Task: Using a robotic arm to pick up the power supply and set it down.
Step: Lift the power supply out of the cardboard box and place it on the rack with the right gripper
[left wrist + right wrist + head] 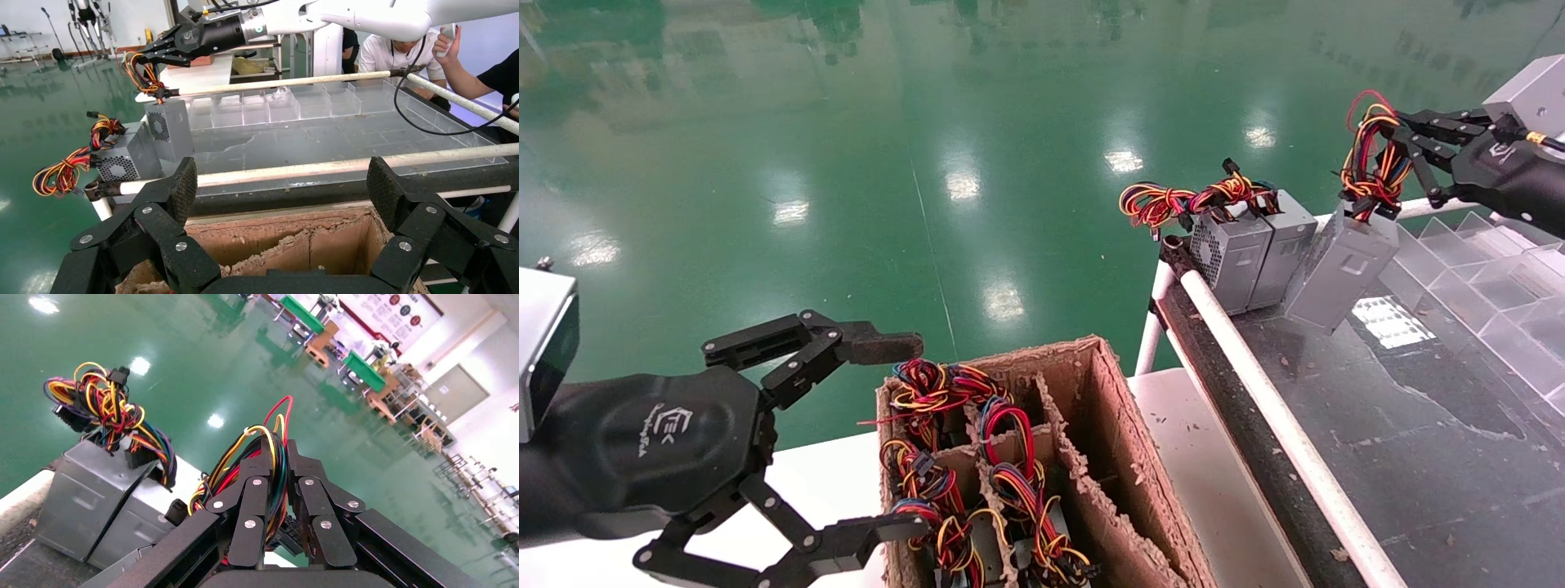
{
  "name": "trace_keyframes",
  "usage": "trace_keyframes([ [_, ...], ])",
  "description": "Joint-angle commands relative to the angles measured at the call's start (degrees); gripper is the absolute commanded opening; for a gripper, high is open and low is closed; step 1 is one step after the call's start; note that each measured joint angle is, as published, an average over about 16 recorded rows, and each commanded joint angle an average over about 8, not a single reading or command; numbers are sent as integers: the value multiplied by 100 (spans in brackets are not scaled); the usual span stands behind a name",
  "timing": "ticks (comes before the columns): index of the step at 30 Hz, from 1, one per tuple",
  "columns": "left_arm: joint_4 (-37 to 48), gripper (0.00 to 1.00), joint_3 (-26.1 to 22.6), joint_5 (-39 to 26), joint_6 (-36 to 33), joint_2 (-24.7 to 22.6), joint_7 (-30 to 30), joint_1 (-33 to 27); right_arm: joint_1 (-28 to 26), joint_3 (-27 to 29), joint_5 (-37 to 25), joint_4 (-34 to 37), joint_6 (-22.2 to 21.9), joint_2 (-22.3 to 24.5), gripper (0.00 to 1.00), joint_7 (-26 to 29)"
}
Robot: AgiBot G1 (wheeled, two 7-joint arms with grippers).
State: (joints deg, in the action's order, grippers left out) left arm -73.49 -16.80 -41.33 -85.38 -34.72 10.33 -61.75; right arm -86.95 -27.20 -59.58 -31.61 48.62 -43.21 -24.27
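Head view: right pincer (1387, 155) clamps the power supply (1340, 269) wires above the dusty tabletop (1418, 441); left pincer (895, 433) gapes wide over the cardboard box (1124, 457), beside the glossy green floor (928, 163).

Two upright grey boxes (1254, 249) just beside the hanging power supply (1340, 269); open glass (1418, 408) nearer.

White "TEK" logo on left gripper (891, 437) palm housing.

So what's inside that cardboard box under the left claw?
The cardboard box is split by dividers. The compartments nearest the open left claw hold looped wire bundles, with grey metal showing between them. The right compartment's upper part shows bare wall; its bottom is out of view.
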Motion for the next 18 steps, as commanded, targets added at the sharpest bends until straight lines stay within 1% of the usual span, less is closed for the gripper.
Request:
trace_keyframes([
  [1, 0, 100, -1, 0, 0, 0, 0, 0, -76, -3, -11, 199, 31, -83, 0, -93],
  [11, 0, 100, -4, 3, 2, 2, -2, -1, -316, 36, 19, 873, 251, -205, 0, -459],
  [18, 0, 100, -6, 4, 3, 3, -3, -1, -440, 59, 60, 1331, 402, -300, 0, -590],
])
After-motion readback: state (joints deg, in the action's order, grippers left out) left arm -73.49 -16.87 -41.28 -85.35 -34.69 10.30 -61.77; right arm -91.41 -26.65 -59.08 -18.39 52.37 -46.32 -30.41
